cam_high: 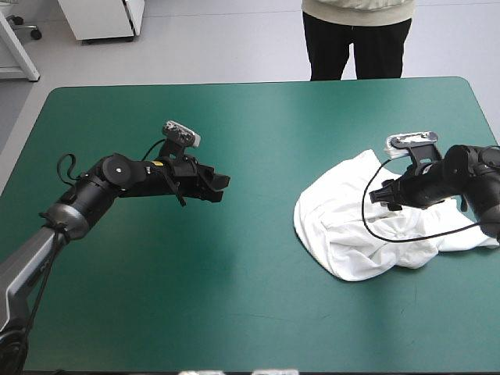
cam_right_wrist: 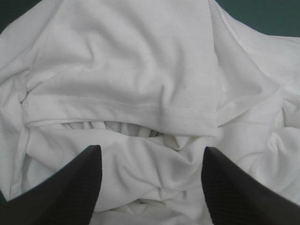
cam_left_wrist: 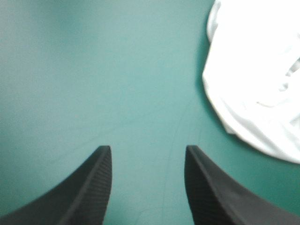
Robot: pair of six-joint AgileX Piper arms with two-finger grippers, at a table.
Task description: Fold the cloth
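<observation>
The white T-shirt [cam_high: 363, 226] lies as a crumpled heap on the right half of the teal-green table. My right gripper [cam_high: 384, 197] hovers just over the heap's middle, open, its black fingers [cam_right_wrist: 70, 187] apart above a hemmed sleeve [cam_right_wrist: 136, 89] and bunched folds; nothing is between them. My left gripper [cam_high: 221, 187] hangs open over bare cover left of centre, well apart from the cloth. In the left wrist view its fingers [cam_left_wrist: 84, 187] frame empty cover, with the T-shirt [cam_left_wrist: 255, 75] ahead and off to one side.
Bare teal-green cover [cam_high: 234, 297] stretches across the middle, the front and the left of the table. The T-shirt's right side reaches close to the table's right edge [cam_high: 488, 133].
</observation>
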